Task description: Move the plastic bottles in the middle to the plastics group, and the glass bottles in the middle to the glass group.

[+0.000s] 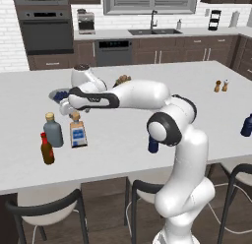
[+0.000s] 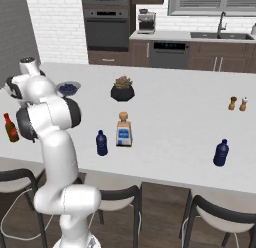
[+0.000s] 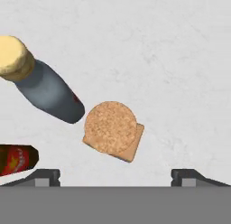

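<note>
Black stools (image 1: 49,208) are lining the bottom edge of the left base view, below the white island counter (image 1: 147,76), and the robot's white arm is rising from the lower right and reaching toward the left of the frame. At its end the gripper (image 1: 66,109) is hanging just above a clear labelled glass bottle (image 1: 77,131) with a cork stopper, which is standing left of centre; whether the jaws are spread I cannot tell here. Just left of that bottle a squat grey-blue bottle (image 1: 52,131) is standing, with a slim brown red-capped bottle (image 1: 47,149) below it. A small dark blue bottle (image 1: 153,143) is peeking out behind the arm's elbow, another blue bottle (image 1: 247,125) is sitting at the right edge, and two shakers (image 1: 221,85) are standing at upper right. Moving to the right base view, a dark blue bottle (image 2: 101,143) and a second labelled glass bottle (image 2: 124,130) are standing side by side in the middle, a potted plant (image 2: 122,89) behind them, a dark bowl (image 2: 68,88) at upper left, and a blue bottle (image 2: 220,153) well apart at right. Looking down in the hand view, the two finger tips (image 3: 47,176) are standing wide apart at the bottom, touching nothing, with the cork stopper (image 3: 110,127) centred between and above them and the grey-blue bottle (image 3: 47,94) just beside it at left.
</note>
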Robot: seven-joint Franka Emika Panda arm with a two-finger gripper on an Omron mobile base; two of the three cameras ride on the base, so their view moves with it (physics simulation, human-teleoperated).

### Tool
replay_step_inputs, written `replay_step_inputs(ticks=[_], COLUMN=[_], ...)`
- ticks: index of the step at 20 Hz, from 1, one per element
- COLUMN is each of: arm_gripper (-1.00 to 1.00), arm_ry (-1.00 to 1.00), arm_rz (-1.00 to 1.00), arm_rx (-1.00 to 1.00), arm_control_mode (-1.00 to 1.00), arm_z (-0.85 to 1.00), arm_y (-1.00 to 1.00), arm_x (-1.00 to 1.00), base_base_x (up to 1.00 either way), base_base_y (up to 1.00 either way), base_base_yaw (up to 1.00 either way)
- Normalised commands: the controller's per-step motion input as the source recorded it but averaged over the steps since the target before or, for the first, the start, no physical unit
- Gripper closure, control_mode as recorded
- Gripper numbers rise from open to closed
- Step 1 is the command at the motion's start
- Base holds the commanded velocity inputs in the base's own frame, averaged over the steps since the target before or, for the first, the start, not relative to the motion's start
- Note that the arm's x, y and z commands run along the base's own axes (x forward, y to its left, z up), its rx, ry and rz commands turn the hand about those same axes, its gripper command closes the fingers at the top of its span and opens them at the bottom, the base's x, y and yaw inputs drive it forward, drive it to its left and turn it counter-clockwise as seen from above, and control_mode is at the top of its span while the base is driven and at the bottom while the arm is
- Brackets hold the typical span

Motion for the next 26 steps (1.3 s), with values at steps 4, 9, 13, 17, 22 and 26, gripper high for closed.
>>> replay_step_inputs(ticks=[4,9,13,17,22,26], arm_gripper=[-1.00,-1.00,-1.00,-1.00,-1.00,-1.00], arm_ry=[-0.03,-0.11,-0.04,0.02,0.15,0.18], arm_rz=[-0.01,-0.01,-0.03,-0.09,-0.04,-0.06], arm_rx=[0.00,0.00,0.00,0.00,-0.05,-0.09], arm_control_mode=[-1.00,-1.00,-1.00,-1.00,-1.00,-1.00], arm_z=[0.40,0.07,0.22,0.33,0.39,0.06], arm_y=[-0.37,-0.40,-0.54,-0.83,-0.83,-0.81], arm_x=[-0.76,-0.94,-0.71,-0.43,-0.19,-0.11], base_base_x=[0.00,0.00,0.00,0.00,0.00,0.00], base_base_y=[0.00,0.00,0.00,0.00,0.00,0.00], base_base_yaw=[0.00,0.00,0.00,0.00,0.00,0.00])
